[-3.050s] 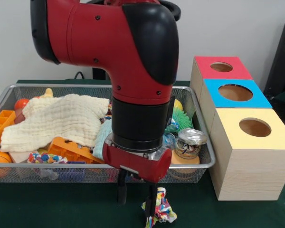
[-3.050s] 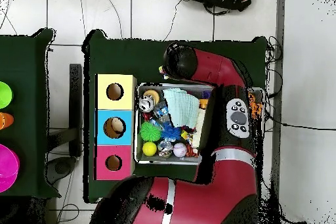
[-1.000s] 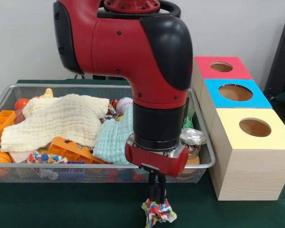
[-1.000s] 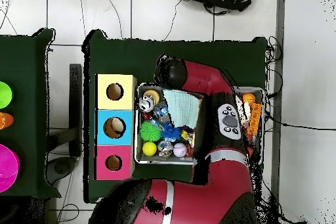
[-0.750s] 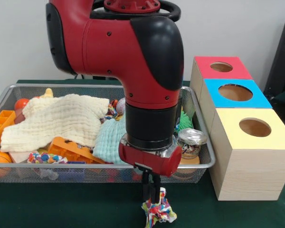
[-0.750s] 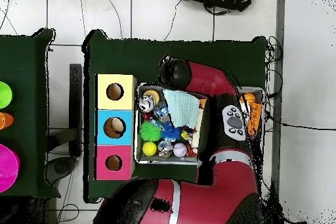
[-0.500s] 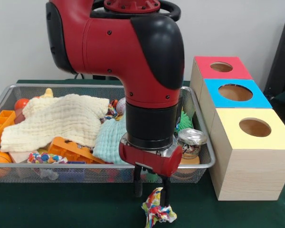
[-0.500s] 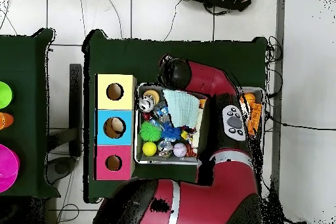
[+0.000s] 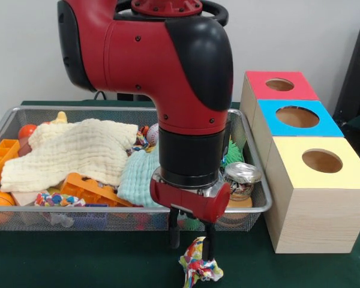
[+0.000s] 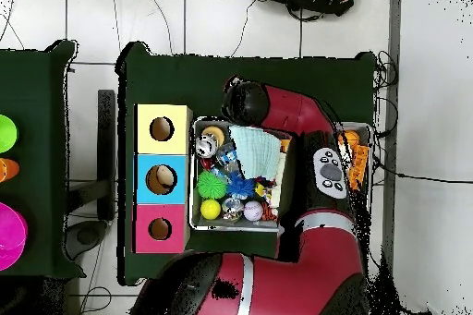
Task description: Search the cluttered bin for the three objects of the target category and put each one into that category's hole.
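A: Along the tabletop's front edge, outside the bin [image 9: 6, 123], what is that bright scrap?

B: A crumpled thin sheet [image 9: 199, 264], many-coloured, lying on the green cloth just in front of the bin's front wall. The gripper [image 9: 192, 243] stands over it with its two fingers apart; one finger is down beside the sheet's right side, the other hangs clear on its left. Nothing is held.

A: How would it handle?

B: Light and soft, I'd judge. It will sag and may slip, so the bunched middle looks the surest place to pinch, not a loose edge.

A: Count things for me, left to right.

B: One bin. Inside, one cream cloth [image 9: 72, 150] covers the left half, and one pale teal cloth [image 9: 138, 177] lies beside it. I see two orange blocks [image 9: 93, 189], one at the left wall and one near the front. A second crumpled sheet [image 9: 59, 199] lies at the front wall. One tin can [image 9: 240, 180] sits in the bin's front right corner. Right of the bin stand three boxes [image 9: 312, 198]: red, blue, yellow, each with one hole.

A: Any rope?

B: Possibly a bit near the baseball [image 10: 252, 211] in the overhead view; I can't tell.
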Motion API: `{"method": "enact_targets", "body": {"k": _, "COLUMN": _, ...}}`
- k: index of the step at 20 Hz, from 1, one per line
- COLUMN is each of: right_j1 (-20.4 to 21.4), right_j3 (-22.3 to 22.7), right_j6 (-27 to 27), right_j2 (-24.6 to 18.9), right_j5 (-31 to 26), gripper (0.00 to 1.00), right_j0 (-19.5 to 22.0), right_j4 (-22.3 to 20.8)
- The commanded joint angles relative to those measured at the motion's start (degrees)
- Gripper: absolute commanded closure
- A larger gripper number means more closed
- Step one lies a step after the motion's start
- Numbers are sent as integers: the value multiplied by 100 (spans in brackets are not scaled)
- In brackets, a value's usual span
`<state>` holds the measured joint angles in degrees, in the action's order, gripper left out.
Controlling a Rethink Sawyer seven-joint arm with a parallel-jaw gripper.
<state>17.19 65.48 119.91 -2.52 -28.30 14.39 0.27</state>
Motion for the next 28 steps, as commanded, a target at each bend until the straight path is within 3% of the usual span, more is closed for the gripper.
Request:
{"method": "enact_targets", "body": {"k": 1, "right_j1": 68, "right_j3": 575, "right_j6": -42, "right_j2": -490, "right_j5": -115, "gripper": 0, "right_j0": 47, "right_j4": -167}}
{"method": "enact_targets", "body": {"k": 8, "right_j1": 228, "right_j3": 1201, "right_j6": 63, "right_j2": -560, "right_j5": 273, "gripper": 0, "right_j0": 17, "right_j4": -248}}
{"method": "enact_targets", "body": {"k": 19, "right_j1": 238, "right_j3": 1246, "right_j6": 217, "right_j2": -321, "right_j5": 547, "gripper": 0, "right_j0": -250, "right_j4": -355}}
{"method": "enact_targets", "body": {"k": 28, "right_j1": 331, "right_j3": 1345, "right_j6": 53, "right_j2": -439, "right_j5": 353, "gripper": 0, "right_j0": -98, "right_j4": -231}}
